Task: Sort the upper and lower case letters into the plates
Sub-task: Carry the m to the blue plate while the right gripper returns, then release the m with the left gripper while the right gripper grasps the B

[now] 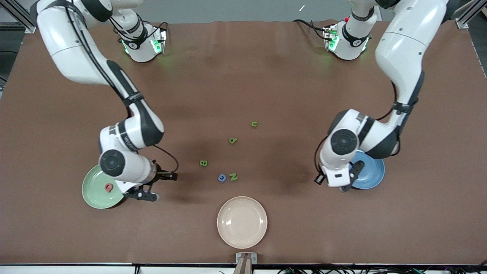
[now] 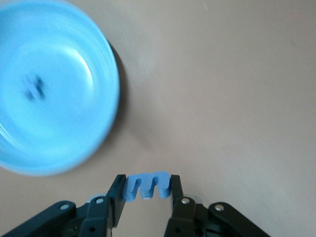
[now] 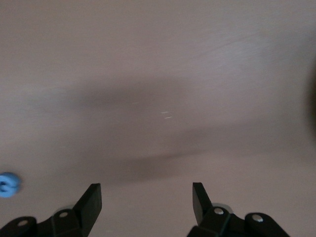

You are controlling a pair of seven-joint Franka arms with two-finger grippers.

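While the left claw (image 2: 147,190) clamps a blue letter (image 2: 147,184), the right claw (image 3: 146,202) gapes empty.

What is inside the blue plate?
One small dark blue letter lies inside the blue plate; it is too blurred to read. In the front view the left arm covers part of the plate. The left pincer, beside the plate, holds a blue letter.
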